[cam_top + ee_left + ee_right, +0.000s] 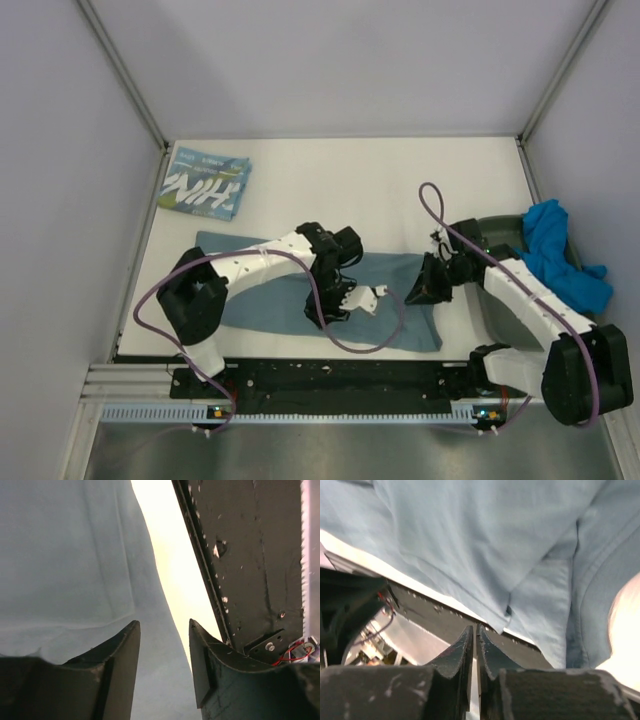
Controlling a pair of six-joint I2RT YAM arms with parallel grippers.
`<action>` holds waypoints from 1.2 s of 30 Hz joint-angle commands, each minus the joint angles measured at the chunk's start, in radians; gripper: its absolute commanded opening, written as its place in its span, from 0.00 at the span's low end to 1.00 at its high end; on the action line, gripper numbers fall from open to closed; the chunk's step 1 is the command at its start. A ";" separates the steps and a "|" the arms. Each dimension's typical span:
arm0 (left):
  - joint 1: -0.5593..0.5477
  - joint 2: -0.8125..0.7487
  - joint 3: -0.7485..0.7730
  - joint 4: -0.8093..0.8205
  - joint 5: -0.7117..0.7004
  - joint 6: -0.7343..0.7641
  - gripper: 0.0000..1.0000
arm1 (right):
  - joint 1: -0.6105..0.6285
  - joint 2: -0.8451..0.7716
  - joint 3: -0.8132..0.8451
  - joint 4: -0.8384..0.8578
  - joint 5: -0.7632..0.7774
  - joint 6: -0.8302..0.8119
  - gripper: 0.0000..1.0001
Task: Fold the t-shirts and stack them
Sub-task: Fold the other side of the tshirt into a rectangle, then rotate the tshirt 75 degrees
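Where the plain slate-teal shirt lies spread across the middle of the white surface, both arms reach down over it. The left gripper hangs over the middle of the shirt's near part. Its wrist view shows the jaws parted with a clear gap and nothing between them, above the shirt's edge, a strip of bare surface and the black rail. The right gripper sits at the shirt's right end. In its wrist view the jaws are drawn almost together, with only a sliver between them. No cloth can be seen pinched there, though the shirt's hem runs just past the tips.

The teal shirt with white "NIH" lettering lies folded at the far left corner, only a small gap from the spread one. The bright blue shirt is bunched in the dark tray at the right edge, beside the right arm.
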 commanded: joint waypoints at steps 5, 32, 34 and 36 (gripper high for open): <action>0.068 -0.008 0.074 0.172 0.006 -0.200 0.41 | -0.023 0.140 0.127 0.104 0.144 -0.005 0.00; 0.792 -0.155 -0.435 0.550 -0.631 -0.247 0.43 | -0.200 1.086 1.109 0.060 0.342 -0.211 0.00; 0.792 -0.165 -0.447 0.524 -0.593 -0.253 0.43 | -0.201 1.189 1.302 -0.014 0.330 -0.220 0.08; 0.794 -0.209 -0.425 0.440 -0.493 -0.256 0.44 | -0.201 1.267 1.525 -0.096 0.319 -0.228 0.19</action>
